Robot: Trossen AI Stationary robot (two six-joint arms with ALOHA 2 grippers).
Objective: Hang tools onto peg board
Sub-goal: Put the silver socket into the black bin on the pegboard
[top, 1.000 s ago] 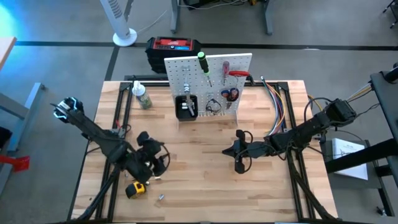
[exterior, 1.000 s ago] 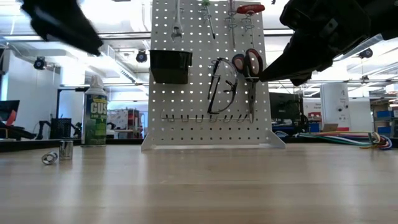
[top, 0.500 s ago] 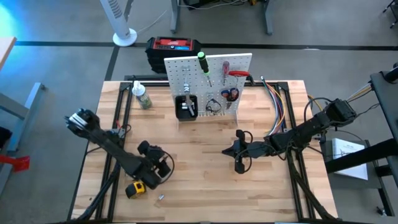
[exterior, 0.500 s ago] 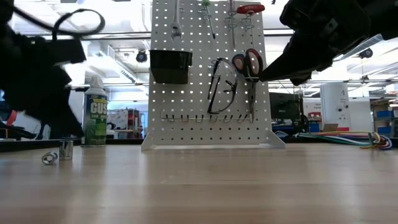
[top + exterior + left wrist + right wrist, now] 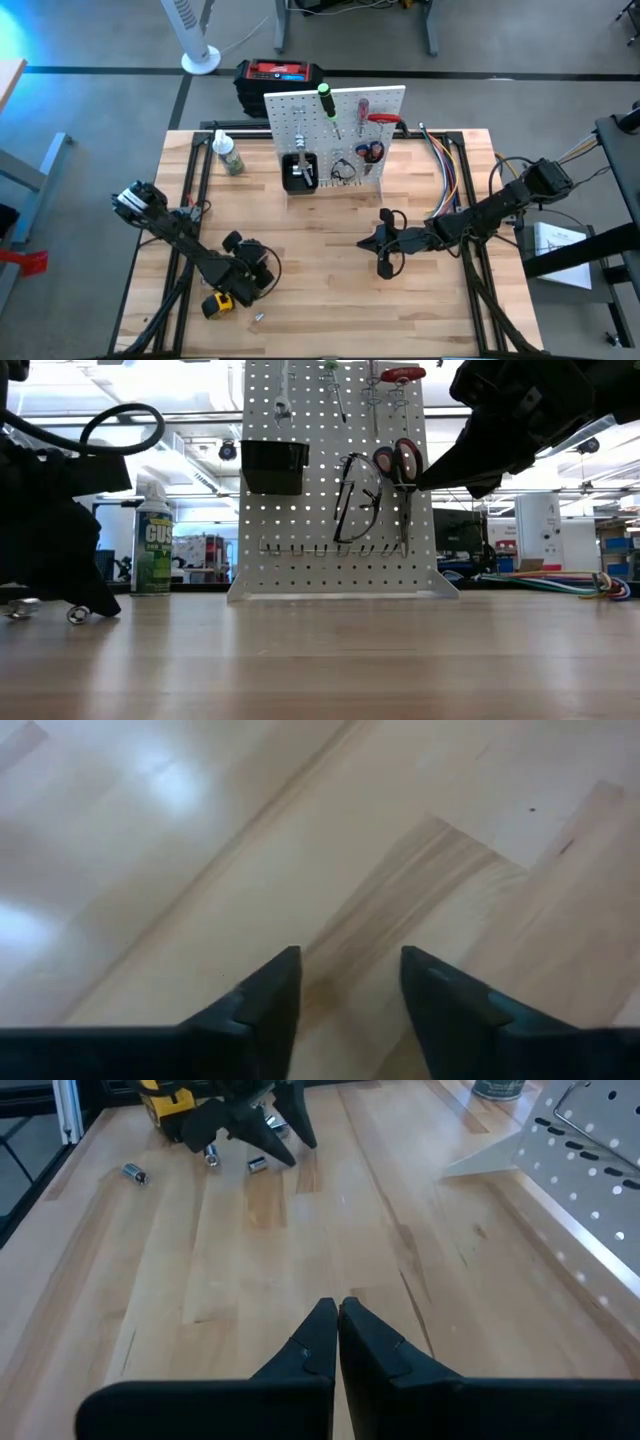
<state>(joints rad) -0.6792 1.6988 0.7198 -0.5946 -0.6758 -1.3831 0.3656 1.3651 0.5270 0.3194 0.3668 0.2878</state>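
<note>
- Left gripper (image 5: 247, 281) is down low near the bench's (image 5: 320, 300) front left corner, fingers (image 5: 265, 1005) parted over bare wood with nothing between them.
- The yellow tape measure (image 5: 217, 303) lies just beside it, small metal bits (image 5: 135, 1173) scattered close by.
- Right gripper (image 5: 385, 262) hangs over the middle-right of the bench, fingers pressed together, holding nothing.
- Peg board (image 5: 340, 115) stands at the back edge with screwdrivers (image 5: 327, 103), pliers (image 5: 400, 460) and glasses (image 5: 358, 500) hanging on it.
</note>
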